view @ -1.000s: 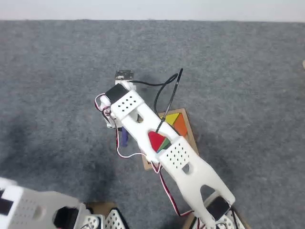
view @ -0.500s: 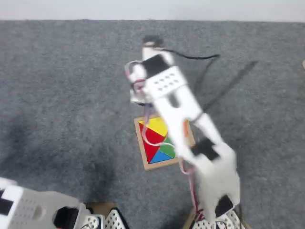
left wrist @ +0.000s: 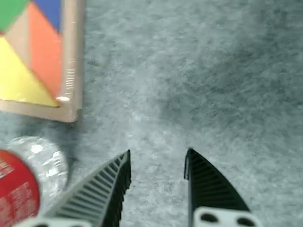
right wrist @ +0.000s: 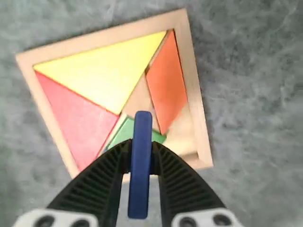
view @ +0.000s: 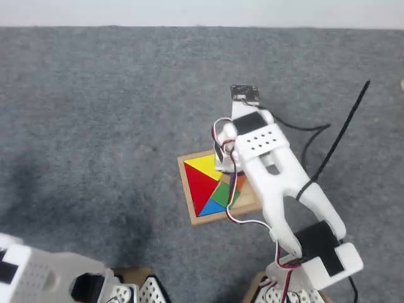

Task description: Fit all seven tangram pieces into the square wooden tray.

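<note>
The square wooden tray [view: 187,189] lies on the grey carpet and holds a yellow triangle [view: 205,165], a red triangle [view: 199,189], a green piece [view: 222,194], a light blue piece [view: 211,207] and an orange piece [right wrist: 165,85]. Bare wood [right wrist: 182,135] shows beside the orange piece. My right gripper [right wrist: 142,144] hangs over the tray [right wrist: 189,56] near the green piece [right wrist: 127,128], shut on a dark blue piece [right wrist: 140,165] held on edge. My left gripper [left wrist: 156,158] is open over bare carpet, a short way off one tray corner [left wrist: 73,61].
The right arm [view: 271,164] stretches from the near right across the tray's right side, with cables trailing behind it. A round red and silvery object [left wrist: 21,184] lies close to the left gripper. Grey carpet surrounds the tray on all sides.
The right arm has swung from the tray's left side, up and across, to above the tray's right part, carrying the dark blue piece with it.
</note>
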Robot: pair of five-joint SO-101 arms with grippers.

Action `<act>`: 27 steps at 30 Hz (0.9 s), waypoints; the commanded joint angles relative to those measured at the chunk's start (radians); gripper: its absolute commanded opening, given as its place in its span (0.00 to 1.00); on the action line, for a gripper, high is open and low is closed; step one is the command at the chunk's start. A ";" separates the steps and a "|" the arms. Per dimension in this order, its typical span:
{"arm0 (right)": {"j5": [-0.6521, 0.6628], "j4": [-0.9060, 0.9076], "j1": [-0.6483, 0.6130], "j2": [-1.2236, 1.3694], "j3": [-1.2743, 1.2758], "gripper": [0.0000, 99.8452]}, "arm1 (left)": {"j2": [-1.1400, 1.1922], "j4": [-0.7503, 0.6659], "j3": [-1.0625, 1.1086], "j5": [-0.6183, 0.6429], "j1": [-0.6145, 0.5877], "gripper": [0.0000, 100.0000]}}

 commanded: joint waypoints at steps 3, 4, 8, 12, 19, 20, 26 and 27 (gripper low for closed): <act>-0.094 -0.081 -0.041 -0.013 0.005 0.01 | -0.008 -0.021 0.010 -0.014 0.021 0.19; -0.104 -0.090 -0.058 -0.013 0.005 0.01 | -0.008 -0.021 0.010 -0.014 0.021 0.19; -0.160 -0.142 -0.101 0.018 0.020 0.01 | -0.008 -0.021 0.012 -0.014 0.023 0.19; -0.215 -0.174 -0.108 0.093 0.020 0.01 | -0.008 -0.025 0.013 -0.014 0.023 0.19; -0.262 -0.173 -0.104 0.156 -0.012 0.01 | -0.008 -0.091 0.013 -0.014 0.023 0.19; -0.245 -0.173 -0.107 0.157 -0.012 0.01 | -0.008 -0.091 0.013 -0.014 0.023 0.19; -0.206 -0.173 -0.099 0.166 0.000 0.02 | -0.008 -0.091 0.013 -0.014 0.023 0.19; -0.196 -0.174 -0.097 0.163 0.005 0.04 | -0.008 -0.092 0.013 -0.014 0.023 0.19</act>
